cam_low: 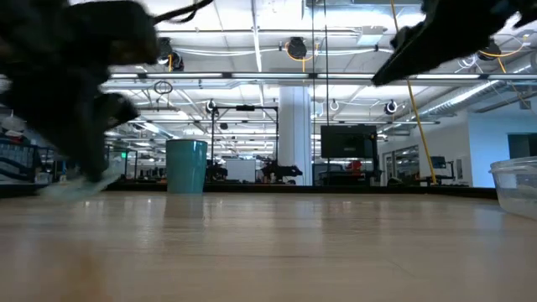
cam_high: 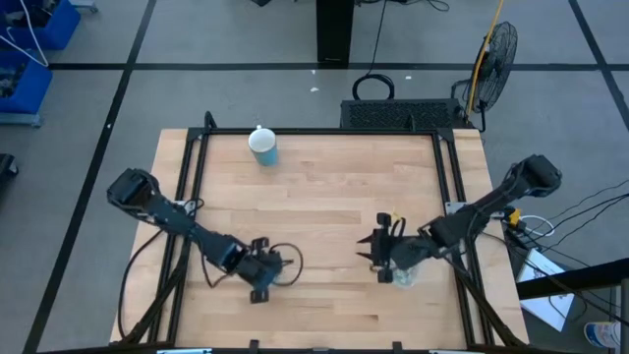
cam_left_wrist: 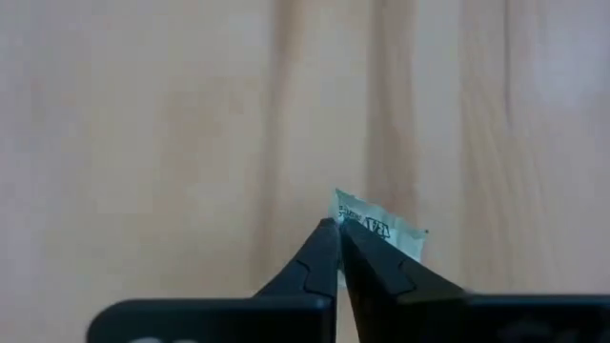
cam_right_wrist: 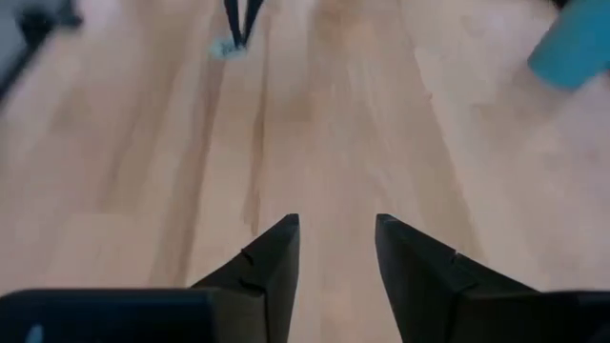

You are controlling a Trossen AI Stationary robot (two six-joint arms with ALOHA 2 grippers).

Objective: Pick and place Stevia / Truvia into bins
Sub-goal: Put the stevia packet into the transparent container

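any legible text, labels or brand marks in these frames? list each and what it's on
Nothing reads clearly.
Sachet, pinched in the shut left gripper: dark print near its edge, too small and blurred to read.
Light blue cup: no label visible.
Clear cup: no print visible.
Dark screen in the room behind: no readable text.

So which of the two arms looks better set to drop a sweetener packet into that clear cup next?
The left one, probably. The left gripper is already shut on a packet, while the right gripper is open and empty. The clear cup does sit beside the right gripper, so the left arm has to carry it across.
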